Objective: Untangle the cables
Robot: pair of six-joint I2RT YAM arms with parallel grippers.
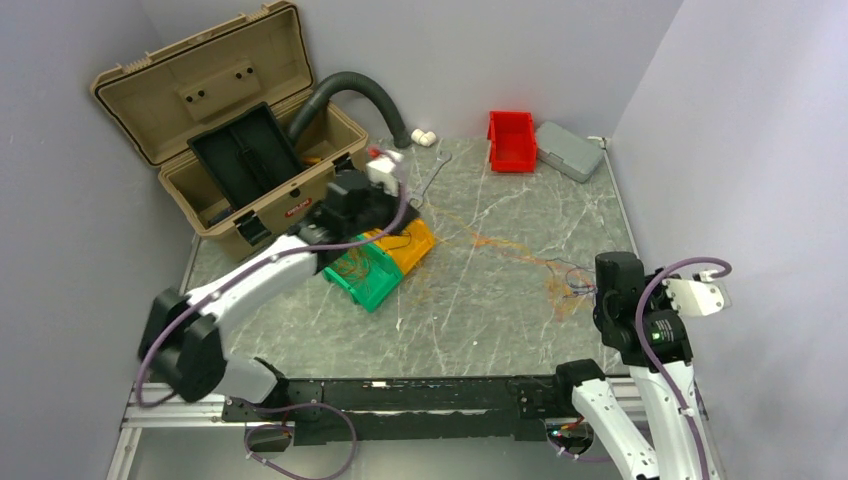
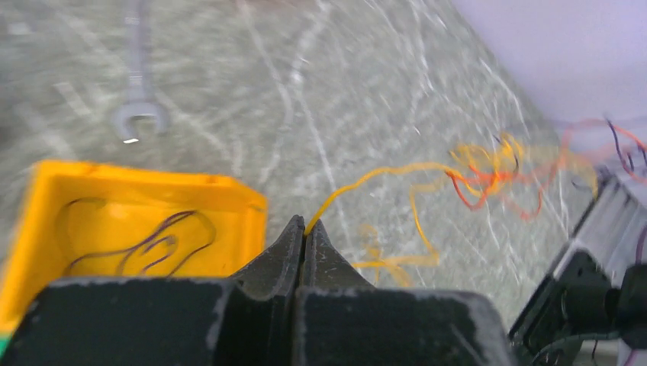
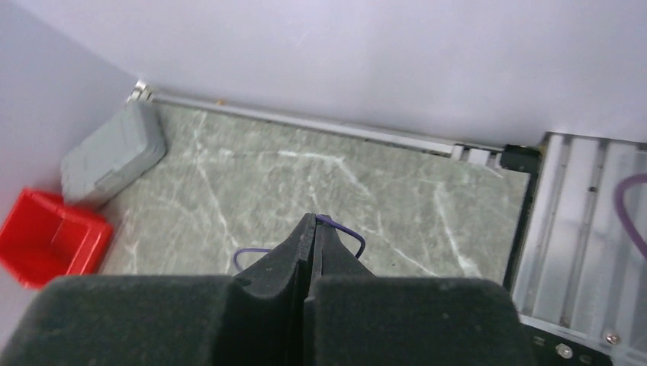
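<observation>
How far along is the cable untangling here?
Done: some dark wires lie in the yellow bin, orange wires in the green bin. In hand: left claw pinches a yellow wire, right claw a purple wire. Left: a mixed tangle in the air between the claws.

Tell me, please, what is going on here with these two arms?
The two arms are untangling a bunch of thin wires that hangs stretched between them above the table. The left gripper is shut on a yellow wire, beside the yellow bin. The right gripper is shut on a purple wire near the table's right edge. The knot between them is not yet undone.
</observation>
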